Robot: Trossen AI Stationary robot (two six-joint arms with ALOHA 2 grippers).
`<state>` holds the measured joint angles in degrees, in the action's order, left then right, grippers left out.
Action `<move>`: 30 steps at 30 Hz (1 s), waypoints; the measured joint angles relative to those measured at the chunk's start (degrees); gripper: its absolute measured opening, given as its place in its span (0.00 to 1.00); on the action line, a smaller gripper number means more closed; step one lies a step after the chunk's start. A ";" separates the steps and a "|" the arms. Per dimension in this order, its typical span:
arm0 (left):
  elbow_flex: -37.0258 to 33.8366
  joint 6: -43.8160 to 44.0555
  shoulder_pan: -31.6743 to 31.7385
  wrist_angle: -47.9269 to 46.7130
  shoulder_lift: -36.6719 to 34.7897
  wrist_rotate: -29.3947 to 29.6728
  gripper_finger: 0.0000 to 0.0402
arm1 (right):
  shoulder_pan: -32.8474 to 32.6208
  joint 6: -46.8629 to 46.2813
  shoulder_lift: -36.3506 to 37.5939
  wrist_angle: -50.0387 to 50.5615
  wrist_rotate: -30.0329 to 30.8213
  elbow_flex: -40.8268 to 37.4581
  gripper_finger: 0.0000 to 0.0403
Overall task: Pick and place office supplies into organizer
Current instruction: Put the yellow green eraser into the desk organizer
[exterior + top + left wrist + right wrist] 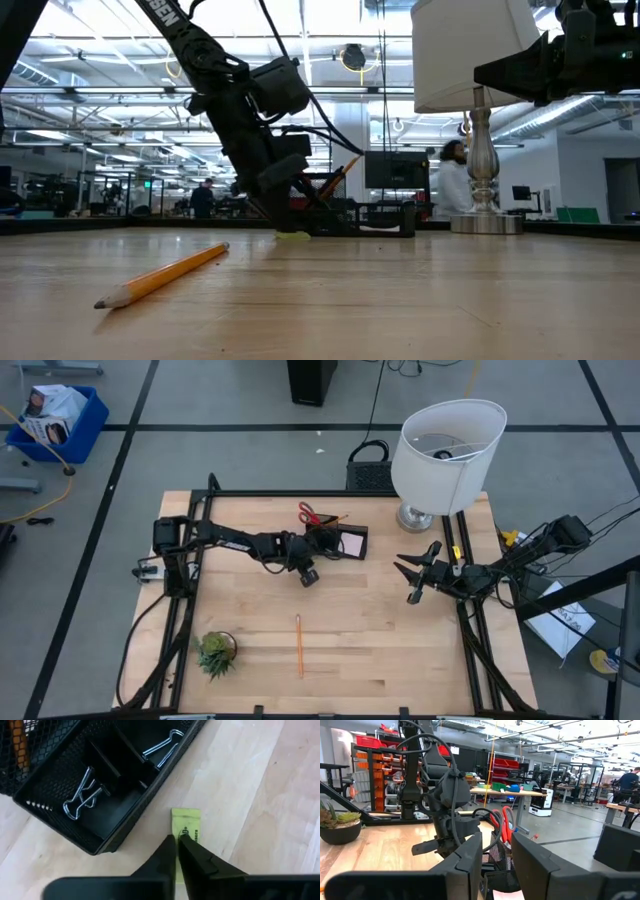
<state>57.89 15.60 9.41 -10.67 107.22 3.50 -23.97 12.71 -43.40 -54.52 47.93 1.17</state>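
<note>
The black mesh organizer [335, 538] stands at the table's far middle. It holds red-handled scissors [308, 513], a pink sticky-note pad [352, 545], an orange pencil [17, 740] and binder clips [82, 797]. A small yellow-green printed slip [186, 822] lies flat on the table beside the organizer's corner [100, 851]. My left gripper [177, 847] is just over the slip, nearly shut. An orange pencil [298, 645] lies loose near the table's front. My right gripper [413, 580] hangs open and clear of everything at the right. My left gripper has the yellow-green slip beneath its two fingertips, at the end nearest me [182, 836]. The fingers slant down toward it from the table's left side. The slip lies flat on the wood [293, 235], its far end sticking out past the fingertips.
A white-shaded lamp [445, 455] stands at the far right behind the organizer. A small green potted plant [216, 652] sits at the near left. Bare wood lies between the loose pencil and the organizer. People show in the room beyond the table.
</note>
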 joint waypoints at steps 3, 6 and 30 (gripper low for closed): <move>0.04 -0.78 -0.71 0.60 -0.13 -2.05 0.16 | 0.01 0.00 -0.02 0.00 0.00 0.00 0.25; 0.00 -1.63 -1.96 0.62 -0.02 -6.45 0.28 | 0.00 0.00 0.00 0.00 0.01 0.02 0.25; -0.04 -3.21 -4.03 4.79 0.86 -0.49 0.43 | 0.01 0.00 0.00 0.00 0.01 0.02 0.25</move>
<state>57.84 12.39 5.39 -5.88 108.08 3.01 -23.97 12.71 -43.40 -54.52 47.94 1.19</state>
